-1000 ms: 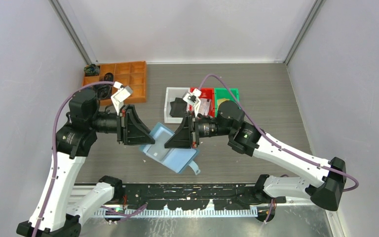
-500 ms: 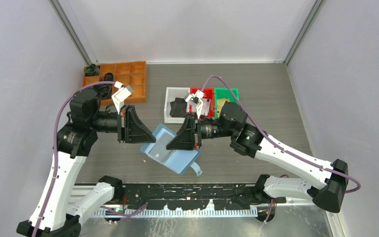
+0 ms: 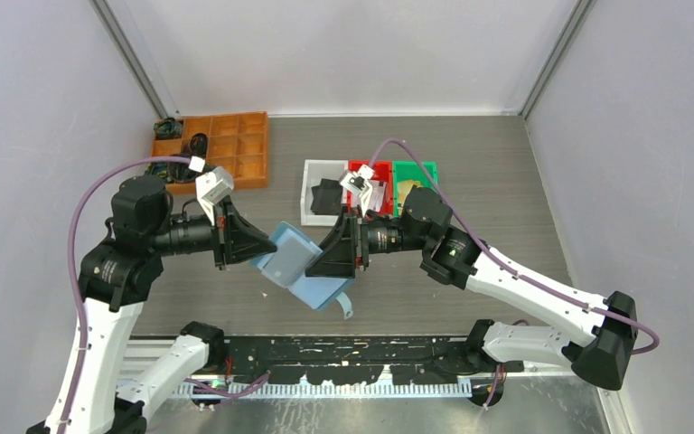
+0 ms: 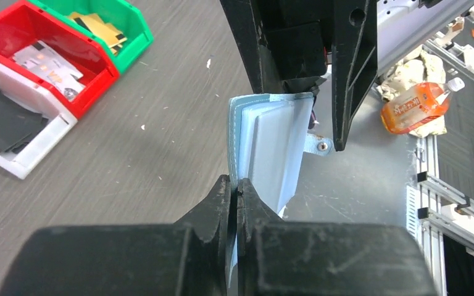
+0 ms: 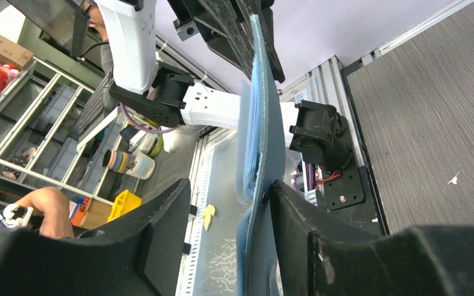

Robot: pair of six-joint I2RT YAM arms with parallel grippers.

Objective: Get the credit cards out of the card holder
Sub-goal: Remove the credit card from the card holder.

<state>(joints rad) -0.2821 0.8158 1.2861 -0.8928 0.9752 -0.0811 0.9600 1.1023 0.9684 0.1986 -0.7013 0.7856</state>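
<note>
Item: card holder (image 3: 312, 287), a slim teal-blue folding wallet of soft, stitched, leather-like material with a paler blue lining. It was held in the air near the centre of the table (image 3: 506, 181), a little toward 6 o'clock, and turned on edge so its layers fanned apart. A short strap with a metal snap (image 4: 318, 145) hung from its lower corner. Holding parts: the left gripper (image 4: 234, 191), at 9 o'clock of the holder, was clenched on one thin edge with its black fingers pressed together. The right gripper (image 5: 229, 188), at 3 o'clock, had its jaws standing apart around the opposite edge. The holder lay against one finger with a clear gap to the other, so it was not pinched there. Credit cards: not clearly separable. The pale flat layers inside the fold could have been cards or slip pockets, and the edge-on view did not settle which. Step in hand, as judged: the holder had been steadied and spread open, but no card had been drawn out. The next move called for the right fingers to close on a single stiff card edge rather than the soft flap, then pull along the pocket line while the left grip resisted. Other fittings: white bin (image 3: 307, 190), red bin (image 3: 381, 166) and green bin (image 3: 430, 172), all hard glossy plastic, at 12 to 1 o'clock. An orange compartment tray (image 3: 235, 145) sat at 11 o'clock. The table had a grey, matt, wood-grain surface.
</note>
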